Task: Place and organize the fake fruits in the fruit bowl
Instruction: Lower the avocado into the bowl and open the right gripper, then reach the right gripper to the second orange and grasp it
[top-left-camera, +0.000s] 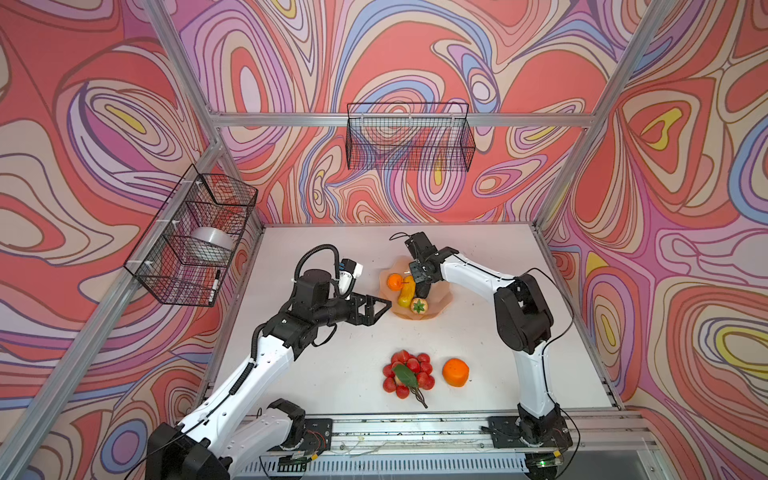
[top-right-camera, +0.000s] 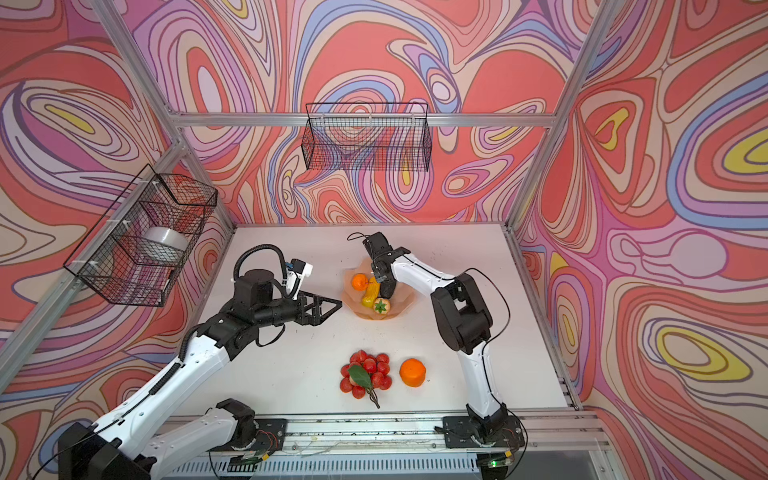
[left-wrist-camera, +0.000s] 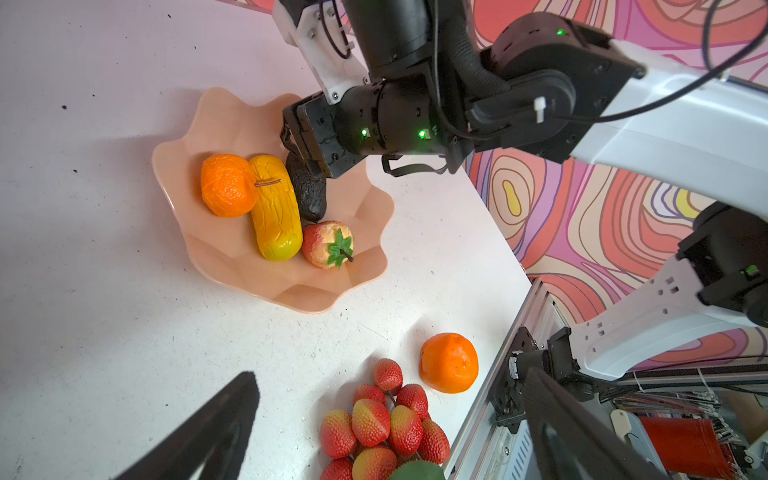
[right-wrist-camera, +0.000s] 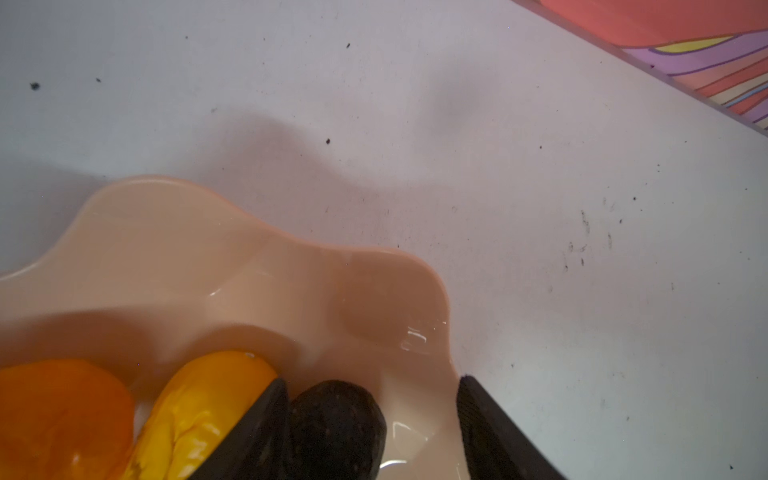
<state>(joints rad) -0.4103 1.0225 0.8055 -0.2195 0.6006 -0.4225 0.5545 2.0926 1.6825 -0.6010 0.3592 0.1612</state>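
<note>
The peach-pink fruit bowl (top-left-camera: 441, 300) (left-wrist-camera: 216, 124) stands mid-table. In it lie a small tangerine (top-left-camera: 395, 281) (left-wrist-camera: 227, 185), a yellow-orange gourd-shaped fruit (top-left-camera: 406, 294) (left-wrist-camera: 275, 208), a dark avocado (top-left-camera: 421, 290) (right-wrist-camera: 336, 424) and a strawberry (top-left-camera: 419, 306) (left-wrist-camera: 326, 245). My right gripper (top-left-camera: 419, 284) (right-wrist-camera: 372, 384) reaches down into the bowl and is open. One finger is against the avocado and the other stands clear of it. My left gripper (top-left-camera: 380, 308) (left-wrist-camera: 390, 376) hovers wide open just left of the bowl, with nothing between its fingers. A red berry cluster (top-left-camera: 408, 373) and a larger orange (top-left-camera: 455, 372) lie on the table near the front.
A black wire basket (top-left-camera: 189, 237) on the left wall holds a white roll and a marker. Another wire basket (top-left-camera: 409, 137) hangs on the back wall. An aluminium rail (top-left-camera: 415, 428) with both arm bases runs along the front edge.
</note>
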